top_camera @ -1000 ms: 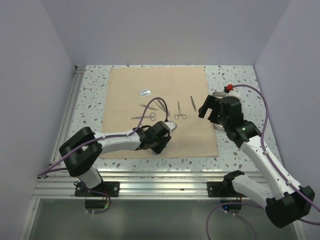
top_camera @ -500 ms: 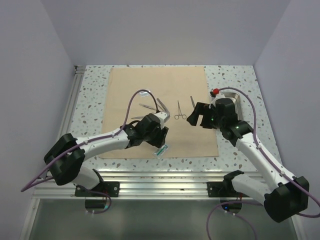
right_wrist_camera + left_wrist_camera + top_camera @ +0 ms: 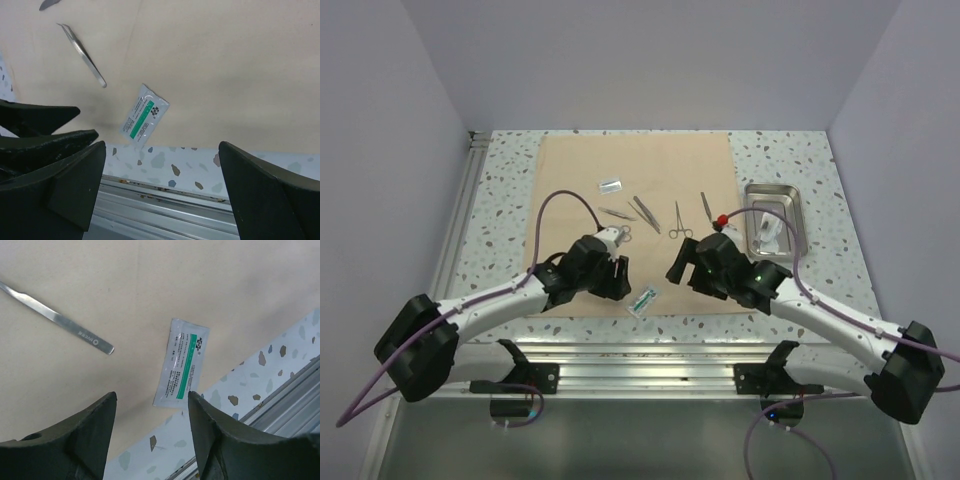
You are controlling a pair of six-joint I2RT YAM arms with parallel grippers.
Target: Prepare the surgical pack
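1. The green-striped packet (image 3: 643, 300) lies flat on the tan cloth (image 3: 640, 160), one corner at its near edge.
2. The left end effector (image 3: 152, 397) and the right end effector (image 3: 161, 145) hover over it, the left partly open, the right wide open, both empty.
3. Probably only one should descend, pinching the packet's narrow width without catching the cloth.
4. Farther off lie the tweezers (image 3: 82, 52) and scissors (image 3: 678, 222). The steel tray (image 3: 798, 200) sits on the worktop (image 3: 790, 160).

This is a robotics lab test cell. Plain pale walls (image 3: 650, 60) box in a speckled worktop (image 3: 790, 160) at 9, 12 and 3 o'clock. A bare aluminium-profile frame (image 3: 640, 362) runs along its 6 o'clock edge, carrying a left arm (image 3: 500, 297) and right arm (image 3: 830, 318) that trail purple cables (image 3: 560, 195).
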